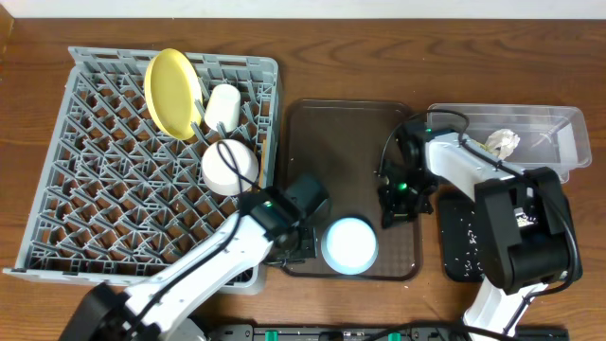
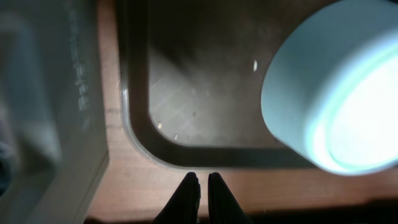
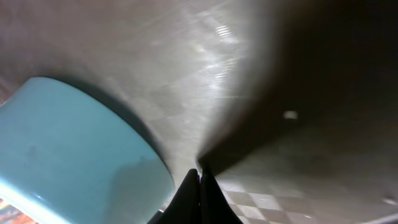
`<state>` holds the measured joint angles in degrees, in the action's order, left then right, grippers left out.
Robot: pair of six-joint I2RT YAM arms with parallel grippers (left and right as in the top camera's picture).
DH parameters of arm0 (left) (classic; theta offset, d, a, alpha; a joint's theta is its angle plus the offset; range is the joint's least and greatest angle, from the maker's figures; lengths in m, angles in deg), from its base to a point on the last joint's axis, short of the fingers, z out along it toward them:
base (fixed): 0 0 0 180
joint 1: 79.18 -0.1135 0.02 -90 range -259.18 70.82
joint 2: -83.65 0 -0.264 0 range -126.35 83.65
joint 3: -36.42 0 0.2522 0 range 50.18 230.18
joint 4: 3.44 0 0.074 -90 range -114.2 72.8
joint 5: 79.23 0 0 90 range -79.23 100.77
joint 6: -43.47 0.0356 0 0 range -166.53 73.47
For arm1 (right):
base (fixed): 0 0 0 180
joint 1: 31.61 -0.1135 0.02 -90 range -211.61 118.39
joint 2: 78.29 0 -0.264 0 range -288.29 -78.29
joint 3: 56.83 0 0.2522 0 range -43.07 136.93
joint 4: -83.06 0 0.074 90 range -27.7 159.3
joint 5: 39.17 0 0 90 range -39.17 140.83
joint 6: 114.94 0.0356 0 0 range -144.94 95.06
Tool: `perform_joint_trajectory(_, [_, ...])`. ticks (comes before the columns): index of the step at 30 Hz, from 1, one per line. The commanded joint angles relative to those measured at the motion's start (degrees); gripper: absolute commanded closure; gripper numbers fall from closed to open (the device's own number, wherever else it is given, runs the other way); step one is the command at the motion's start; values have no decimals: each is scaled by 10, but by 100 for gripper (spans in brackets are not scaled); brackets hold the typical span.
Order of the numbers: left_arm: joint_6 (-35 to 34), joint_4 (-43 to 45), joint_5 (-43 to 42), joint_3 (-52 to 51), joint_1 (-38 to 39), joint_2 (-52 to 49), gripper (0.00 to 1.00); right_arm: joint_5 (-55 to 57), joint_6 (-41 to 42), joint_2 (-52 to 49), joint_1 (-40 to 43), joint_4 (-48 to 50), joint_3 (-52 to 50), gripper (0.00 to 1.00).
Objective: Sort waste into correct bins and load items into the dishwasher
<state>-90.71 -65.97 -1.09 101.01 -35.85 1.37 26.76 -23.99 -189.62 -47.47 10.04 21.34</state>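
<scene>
The round light blue bowl (image 1: 349,244) sits at lower centre on the brown rectangular serving tray (image 1: 331,133). The round yellow plate (image 1: 173,92), small white cup (image 1: 223,106) and white bowl (image 1: 229,167) stand in the square grey plastic dish rack (image 1: 104,189) at upper left. The left gripper (image 2: 202,186), fingers almost touching and empty, hangs by the tray's lower-left corner; the right gripper (image 3: 199,180), pinched together and empty, hovers over the tray's right side

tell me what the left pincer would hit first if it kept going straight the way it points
Probably the near rim of the brown tray, just ahead of the left pincer, then its bare floor. The blue bowl lies right of that line. Depth is unclear.
</scene>
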Motion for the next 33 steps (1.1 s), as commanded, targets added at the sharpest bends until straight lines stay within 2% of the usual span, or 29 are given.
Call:
perform_joint_trajectory(1, [-19, 13, 19, -4, 9, -40, 91, -4, 10, 11, -25, 2, -5, 98])
perform_joint_trajectory(10, [-27, 43, 13, -4, 25, -121, 91, -5, 16, 11, -53, -5, -4, 99])
perform_joint_trajectory(17, [-17, 89, -28, -2, 26, -111, 92, -93, -19, 11, -51, -3, -3, 99])
perform_joint_trajectory(33, [-2, 187, -109, 9, 26, -93, 92, -110, -20, 12, -55, -3, -3, 99])
